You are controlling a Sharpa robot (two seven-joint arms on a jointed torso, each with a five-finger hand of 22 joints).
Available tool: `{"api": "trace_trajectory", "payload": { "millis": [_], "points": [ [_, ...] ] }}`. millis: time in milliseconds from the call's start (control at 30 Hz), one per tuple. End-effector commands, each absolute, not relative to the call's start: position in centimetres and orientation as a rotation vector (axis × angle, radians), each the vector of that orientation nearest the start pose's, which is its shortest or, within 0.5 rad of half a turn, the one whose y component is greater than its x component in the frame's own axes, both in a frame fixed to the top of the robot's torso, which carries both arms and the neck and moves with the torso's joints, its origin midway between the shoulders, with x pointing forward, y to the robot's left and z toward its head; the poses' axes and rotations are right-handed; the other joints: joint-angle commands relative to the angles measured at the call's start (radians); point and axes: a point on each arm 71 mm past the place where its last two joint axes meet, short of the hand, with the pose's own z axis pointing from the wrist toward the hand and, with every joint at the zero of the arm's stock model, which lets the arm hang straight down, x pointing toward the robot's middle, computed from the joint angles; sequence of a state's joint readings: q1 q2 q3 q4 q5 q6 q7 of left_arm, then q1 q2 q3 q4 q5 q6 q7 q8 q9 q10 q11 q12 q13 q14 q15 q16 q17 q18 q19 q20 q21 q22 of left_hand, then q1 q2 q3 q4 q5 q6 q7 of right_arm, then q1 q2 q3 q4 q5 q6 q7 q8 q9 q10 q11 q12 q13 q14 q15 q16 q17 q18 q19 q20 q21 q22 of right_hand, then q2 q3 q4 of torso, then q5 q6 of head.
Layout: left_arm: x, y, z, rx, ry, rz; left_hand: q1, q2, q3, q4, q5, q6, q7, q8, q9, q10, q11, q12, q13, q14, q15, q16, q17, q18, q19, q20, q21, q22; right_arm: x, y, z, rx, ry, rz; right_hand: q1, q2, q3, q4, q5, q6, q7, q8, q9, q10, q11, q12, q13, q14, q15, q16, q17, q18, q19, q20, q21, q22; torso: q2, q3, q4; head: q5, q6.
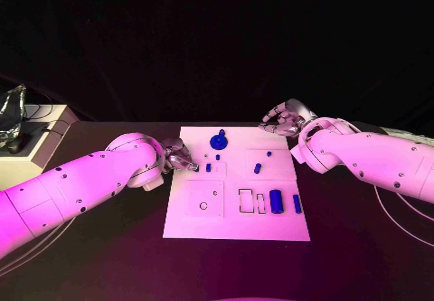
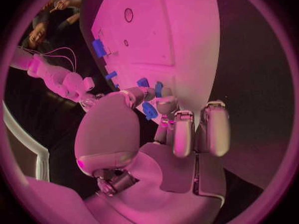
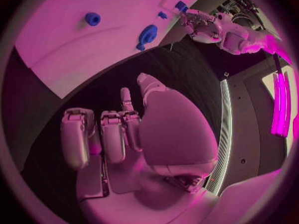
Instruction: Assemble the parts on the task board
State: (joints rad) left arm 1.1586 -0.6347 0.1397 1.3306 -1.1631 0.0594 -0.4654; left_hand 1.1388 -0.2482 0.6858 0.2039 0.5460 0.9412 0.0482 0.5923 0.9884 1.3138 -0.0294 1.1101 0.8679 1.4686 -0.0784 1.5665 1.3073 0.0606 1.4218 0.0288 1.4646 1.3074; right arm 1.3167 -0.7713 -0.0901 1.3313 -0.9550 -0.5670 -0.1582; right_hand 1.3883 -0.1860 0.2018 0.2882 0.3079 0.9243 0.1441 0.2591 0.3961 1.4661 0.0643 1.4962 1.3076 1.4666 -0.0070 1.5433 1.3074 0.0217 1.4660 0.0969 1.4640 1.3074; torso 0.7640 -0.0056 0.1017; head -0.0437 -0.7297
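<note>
The white task board lies in the middle of the table. On it are a round blue part, small blue pieces and two upright-looking blue pieces at the near right. My left hand is at the board's left edge. In the left wrist view a small blue part sits pinched between its thumb and a finger. My right hand hovers off the board's far right corner, its fingers curled in around nothing.
Empty outlined slots and a round hole mark the board's near half. A pale box with cables stands at the table's far left. Black tabletop surrounds the board.
</note>
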Motion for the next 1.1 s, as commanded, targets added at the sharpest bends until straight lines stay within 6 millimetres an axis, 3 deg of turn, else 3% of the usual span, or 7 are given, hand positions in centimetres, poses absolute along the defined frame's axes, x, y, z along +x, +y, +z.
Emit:
{"api": "trace_trajectory", "payload": {
  "millis": [33,800,1100],
  "points": [
    [52.65,16.17,-19.52,-0.232,2.174,-0.544,0.001,0.007,0.191,-0.199,0.002,0.012,-0.003,-0.002,-0.001,0.005,-0.002,-0.006,0.000,0.102,-0.007,0.004,0.264,-0.008,0.002,-0.003,0.005,0.051,54.05,-24.34,-14.94,0.461,1.505,0.640,-0.008,0.003,0.005,-0.002,0.005,-0.010,0.000,0.007,0.001,0.040,-0.003,-0.005,0.196,0.081,-0.003,-0.005,0.166,0.006,0.053,-0.003,-0.006,0.201,-0.001,0.0007,0.0005,0.000,-0.001],
    [53.37,15.41,-19.60,-0.195,2.250,-0.511,-0.016,0.017,0.158,-0.185,0.001,0.033,-0.010,-0.013,-0.004,0.034,-0.006,0.014,0.029,0.102,-0.008,0.004,0.264,-0.009,0.005,-0.002,0.006,0.057,54.07,-24.31,-14.94,0.459,1.504,0.638,-0.007,0.002,0.008,-0.003,0.007,-0.011,0.000,0.007,0.003,0.039,-0.003,-0.005,0.195,0.081,-0.004,-0.005,0.165,0.006,0.052,-0.003,-0.007,0.200,-0.001,-0.0007,0.0009,0.004,0.000],
    [53.50,15.22,-19.52,-0.206,2.236,-0.511,-0.033,0.041,0.139,-0.165,-0.001,0.054,-0.017,-0.023,-0.009,0.054,-0.011,0.023,0.046,0.102,-0.012,0.004,0.264,-0.011,0.010,-0.003,0.009,0.065,54.08,-24.31,-14.93,0.459,1.504,0.638,-0.007,0.002,0.009,-0.004,0.009,-0.011,0.000,0.007,0.004,0.040,-0.003,-0.005,0.195,0.081,-0.004,-0.005,0.165,0.006,0.052,-0.003,-0.008,0.200,0.000,-0.0010,0.0009,0.006,0.001]
  ]
}}
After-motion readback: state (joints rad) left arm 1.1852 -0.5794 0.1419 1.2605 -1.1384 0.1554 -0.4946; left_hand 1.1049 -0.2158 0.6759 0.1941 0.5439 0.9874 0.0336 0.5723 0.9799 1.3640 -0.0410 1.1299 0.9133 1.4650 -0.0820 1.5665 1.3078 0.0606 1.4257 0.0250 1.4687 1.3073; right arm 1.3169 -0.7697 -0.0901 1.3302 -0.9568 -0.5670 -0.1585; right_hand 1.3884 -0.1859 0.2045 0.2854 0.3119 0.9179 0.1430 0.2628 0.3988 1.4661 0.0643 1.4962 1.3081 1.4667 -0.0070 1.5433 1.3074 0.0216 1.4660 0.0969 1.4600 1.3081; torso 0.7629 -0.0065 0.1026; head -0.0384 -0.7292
